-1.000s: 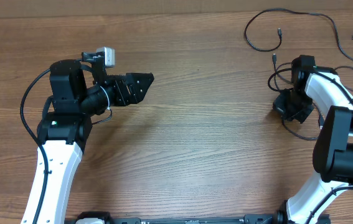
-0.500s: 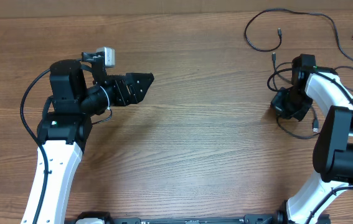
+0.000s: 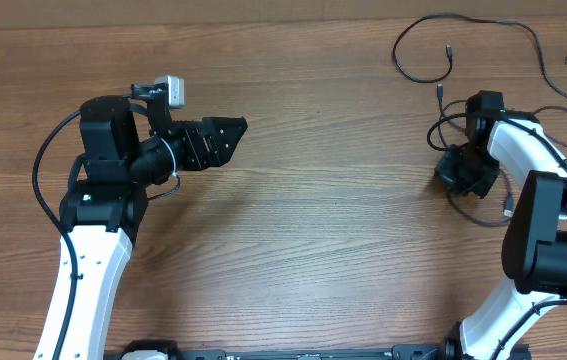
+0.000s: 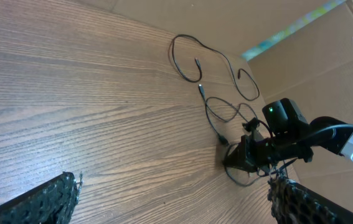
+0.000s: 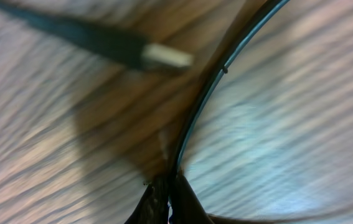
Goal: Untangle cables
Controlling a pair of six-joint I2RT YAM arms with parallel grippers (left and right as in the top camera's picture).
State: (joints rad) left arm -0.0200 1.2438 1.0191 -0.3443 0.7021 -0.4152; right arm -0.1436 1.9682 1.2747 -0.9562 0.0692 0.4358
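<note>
Overhead, you see the cables [image 3: 396,50] lying at the far right of the wooden surface [image 3: 343,230]. One loose strand loops and trails along the far edge, and other loops are gathered just around your right arm's wrist.

Your right end effector [image 3: 463,172] is down at the surface among those nearer loops. In the right wrist view its tips meet at the bottom of the frame, closed to a narrow pinch on a thin black strand [image 5: 208,93] that curves up and away from them. A plug [image 5: 164,57] with a bare metal tip lies just beside that strand, blurred and close to the lens.

Your left end effector [image 3: 225,138] hangs over bare wood on the left side, well apart from the cables, with its jaws spread wide and nothing between them. The left wrist view looks across the surface toward the right arm and the loops around it.
</note>
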